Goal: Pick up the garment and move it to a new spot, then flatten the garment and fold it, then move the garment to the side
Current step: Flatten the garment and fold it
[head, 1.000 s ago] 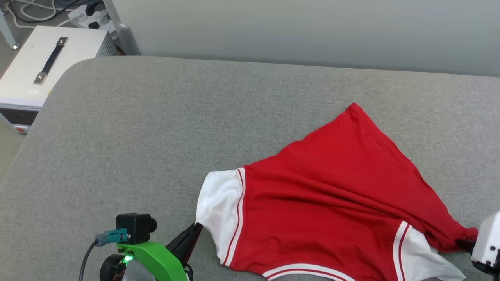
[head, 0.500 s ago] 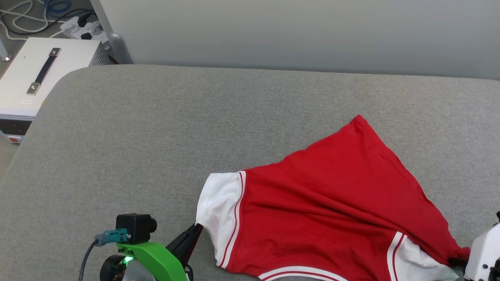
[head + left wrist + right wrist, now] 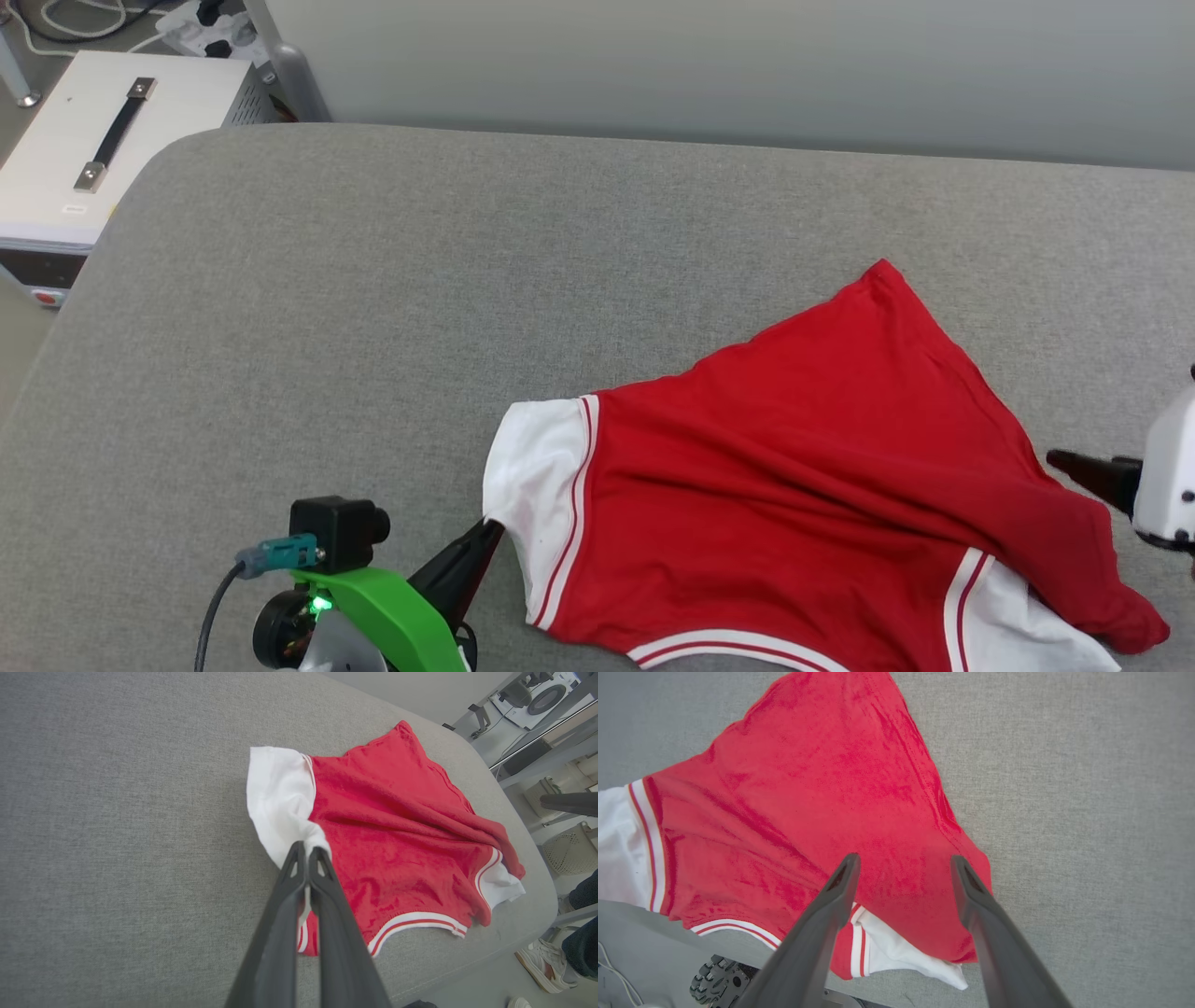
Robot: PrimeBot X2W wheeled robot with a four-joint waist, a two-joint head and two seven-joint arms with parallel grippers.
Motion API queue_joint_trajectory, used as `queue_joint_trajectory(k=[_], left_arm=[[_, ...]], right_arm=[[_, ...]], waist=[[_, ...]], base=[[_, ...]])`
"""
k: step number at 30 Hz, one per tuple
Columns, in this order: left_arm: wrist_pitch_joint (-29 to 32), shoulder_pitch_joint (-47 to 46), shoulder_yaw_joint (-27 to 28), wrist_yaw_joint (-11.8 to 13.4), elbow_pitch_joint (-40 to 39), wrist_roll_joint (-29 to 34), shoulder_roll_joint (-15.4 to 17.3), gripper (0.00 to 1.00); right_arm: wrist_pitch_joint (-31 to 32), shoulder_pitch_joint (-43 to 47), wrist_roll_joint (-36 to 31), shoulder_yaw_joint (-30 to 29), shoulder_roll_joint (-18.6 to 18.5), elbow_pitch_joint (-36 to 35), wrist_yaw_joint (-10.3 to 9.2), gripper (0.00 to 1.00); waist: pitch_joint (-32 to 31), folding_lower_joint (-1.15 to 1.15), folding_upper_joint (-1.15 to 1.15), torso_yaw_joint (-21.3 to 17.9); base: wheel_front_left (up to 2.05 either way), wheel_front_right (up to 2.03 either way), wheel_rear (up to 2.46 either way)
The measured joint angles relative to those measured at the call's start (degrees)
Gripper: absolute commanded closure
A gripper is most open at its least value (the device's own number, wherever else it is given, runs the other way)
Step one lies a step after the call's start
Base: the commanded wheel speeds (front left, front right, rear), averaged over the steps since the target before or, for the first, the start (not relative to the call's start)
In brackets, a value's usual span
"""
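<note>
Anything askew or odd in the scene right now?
Yes: the garment lies crooked and rumpled on the grey pad, a red flap folded over its white sleeve near the right gripper, which is open and holds nothing. The left gripper pinches the other sleeve.

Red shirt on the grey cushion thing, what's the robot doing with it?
The robot is laying out a small red T-shirt with white sleeves on a grey fabric-covered surface. Its left tool is shut on the edge of one white sleeve. Its right tool hangs open over the shirt's other side, holding nothing. The shirt lies spread but rumpled, not yet flat or folded.
</note>
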Motion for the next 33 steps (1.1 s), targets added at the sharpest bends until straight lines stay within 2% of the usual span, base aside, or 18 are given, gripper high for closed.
queue_joint_trajectory(k=[7,11,16,23,33], left_arm=[[0.0,-2.91,-0.99,-0.68,-1.58,1.27,-0.56,1.0],[0.25,-4.65,-1.57,-0.93,-2.59,1.97,-1.07,1.0],[0.47,-7.0,-2.0,-1.19,-3.21,3.26,-1.75,1.0],[0.3,-9.05,-2.45,-1.77,-3.57,3.96,-2.61,1.0],[-0.15,-10.48,-2.75,-3.18,-3.57,3.33,-4.21,1.0]], right_arm=[[5.48,-12.54,-2.33,4.22,0.57,0.48,0.0,0.0],[7.3,-19.07,-3.9,4.59,1.6,4.54,0.0,0.0],[8.22,-26.33,-7.27,5.59,0.2,9.79,0.0,0.0],[7.66,-32.33,-10.89,6.35,-1.66,17.38,0.0,0.0],[5.68,-35.49,-13.71,8.13,-4.1,23.54,0.0,0.0]], waist=[[3.66,0.0,0.0,1.81],[6.36,0.0,0.0,3.38],[10.32,0.01,0.0,5.51],[15.31,0.01,0.0,8.89],[19.95,0.01,0.0,13.61]], base=[[0.0,0.0,0.0],[0.0,0.0,0.0],[0.0,0.0,0.0],[0.0,0.0,0.0],[0.0,0.0,0.0]])
